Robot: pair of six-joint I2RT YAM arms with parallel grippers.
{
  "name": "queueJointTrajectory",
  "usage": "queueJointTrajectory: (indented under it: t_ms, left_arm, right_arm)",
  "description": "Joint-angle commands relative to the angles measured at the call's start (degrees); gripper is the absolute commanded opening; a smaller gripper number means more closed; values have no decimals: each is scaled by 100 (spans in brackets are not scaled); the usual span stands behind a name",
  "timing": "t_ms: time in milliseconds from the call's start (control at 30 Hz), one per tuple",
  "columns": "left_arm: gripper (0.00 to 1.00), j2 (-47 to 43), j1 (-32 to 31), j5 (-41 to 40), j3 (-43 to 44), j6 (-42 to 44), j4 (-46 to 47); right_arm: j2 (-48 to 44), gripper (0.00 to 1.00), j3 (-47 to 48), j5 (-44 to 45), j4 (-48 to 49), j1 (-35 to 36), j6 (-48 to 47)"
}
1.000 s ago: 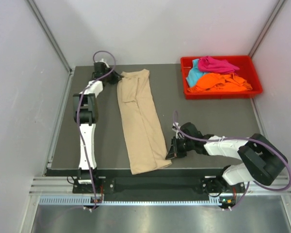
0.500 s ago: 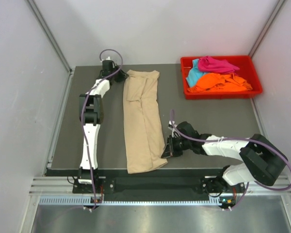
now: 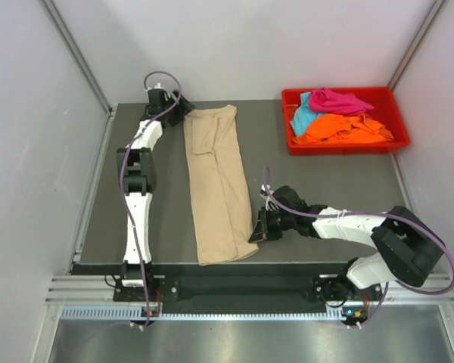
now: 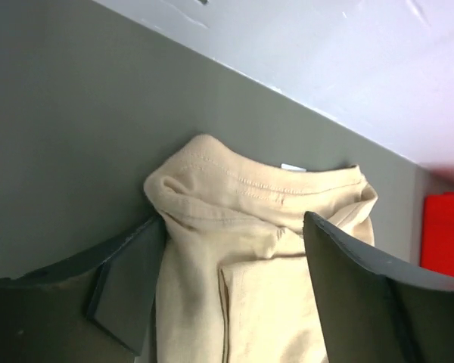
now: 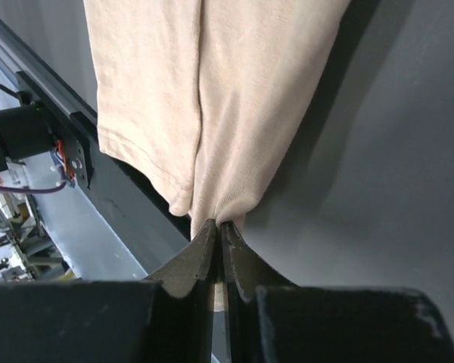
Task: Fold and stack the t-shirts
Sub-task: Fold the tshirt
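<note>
A beige t-shirt (image 3: pixel 216 181) lies folded into a long strip on the dark table, running from the far edge to the near edge. My left gripper (image 3: pixel 183 108) is open at its far collar end; in the left wrist view the wide-apart fingers (image 4: pixel 129 280) straddle the collar of the beige t-shirt (image 4: pixel 265 227) without pinching it. My right gripper (image 3: pixel 254 234) is shut on the near right corner; in the right wrist view the right gripper (image 5: pixel 219 224) pinches the hem of the beige t-shirt (image 5: pixel 212 91). Pink (image 3: pixel 339 100), teal (image 3: pixel 304 115) and orange (image 3: pixel 340 130) t-shirts lie bunched in the tray.
The red plastic tray (image 3: pixel 340 149) stands at the table's far right corner. Grey table surface (image 3: pixel 325 189) lies between the tray and my right arm. White walls close in on three sides. The table's near edge and a metal rail (image 5: pixel 53 174) lie right beside the pinched hem.
My left gripper has opened and let go of the collar end, which now lies on the table, back to the left. My right gripper has moved slightly left, still pinching the hem.
</note>
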Motion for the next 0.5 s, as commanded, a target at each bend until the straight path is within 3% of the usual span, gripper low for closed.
queueJointTrajectory:
  t_ms: [0,67,167,267,400,467]
  left_arm:
    - [79,-451,-28,-141,-239,315,-486]
    - [81,-1136,-28,-309,-879,456,-556]
    - [81,-2287,103,-1028,-1916,825,-854]
    - [79,-3491,113,-1539,-3251,1142,-1250]
    - [70,-5020,69,-1400,-5289,1212,-1751]
    - [64,-5917,34,-937,-6686,1142,-1778]
  right_arm:
    - [-46,6,261,47,-80,41,-63]
    - [-134,10,288,117,-368,32,-133]
    - [-266,36,332,248,-728,14,-335]
    - [-433,48,253,485,-1098,-12,-590]
    - [-407,52,51,399,-1372,-144,-819]
    - [-372,52,-11,267,-1372,-206,-968]
